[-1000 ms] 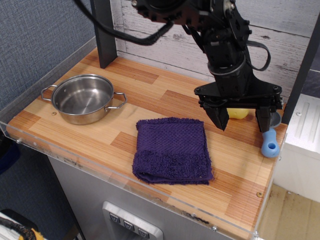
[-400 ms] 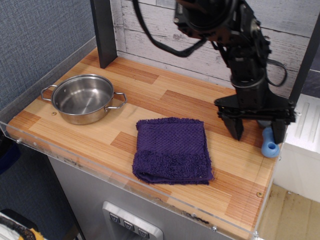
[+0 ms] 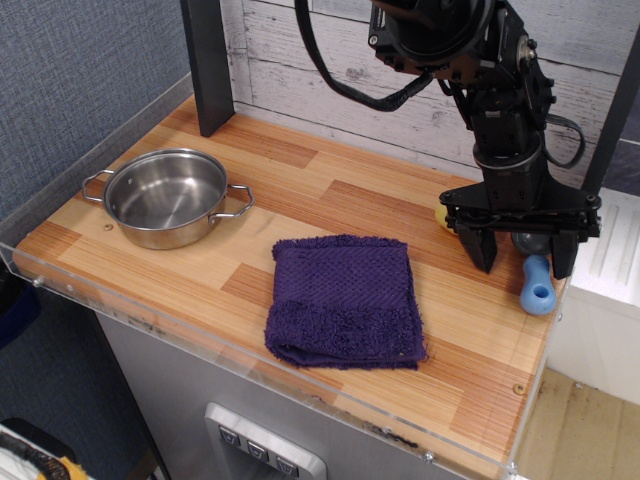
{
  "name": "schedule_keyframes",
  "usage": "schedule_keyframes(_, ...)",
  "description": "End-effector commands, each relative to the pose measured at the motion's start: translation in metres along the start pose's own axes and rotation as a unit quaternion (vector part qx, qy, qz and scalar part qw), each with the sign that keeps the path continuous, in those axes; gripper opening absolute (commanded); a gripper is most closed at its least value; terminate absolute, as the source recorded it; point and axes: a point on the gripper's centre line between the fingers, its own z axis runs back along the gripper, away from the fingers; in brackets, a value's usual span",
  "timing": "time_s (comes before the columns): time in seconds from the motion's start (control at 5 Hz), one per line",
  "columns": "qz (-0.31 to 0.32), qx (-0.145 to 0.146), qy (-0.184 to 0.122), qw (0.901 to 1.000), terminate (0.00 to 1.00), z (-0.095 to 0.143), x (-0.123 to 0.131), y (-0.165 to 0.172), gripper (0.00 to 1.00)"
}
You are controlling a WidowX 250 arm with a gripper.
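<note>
Two fingers point(image 3: 486, 252) spread wide over the blue handle point(image 3: 538, 287)
It lies between them, long axis running toward the table's point(image 3: 300, 190) front edge.

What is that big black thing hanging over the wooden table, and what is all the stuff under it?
That is a robot arm. One camera looks down at the table from the front. At the arm's end is its hand, two fingers spread open, holding nothing. It hangs just above a blue handle at the picture's right. A small yellow thing peeks out beside it; I cannot tell what it is. A purple towel lies folded in the middle, and an empty shiny pot stands on the left.
</note>
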Motion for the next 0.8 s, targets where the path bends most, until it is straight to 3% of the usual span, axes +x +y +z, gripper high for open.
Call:
schedule_keyframes(0.0, -0.012, 0.008, -0.016, 0.9998, 0.0, 0.002, 0.003, -0.015, 0.0)
schedule_keyframes(0.6, -0.026, 0.016, -0.011, 0.9995, 0.0, 0.013, 0.005, -0.024, 0.0)
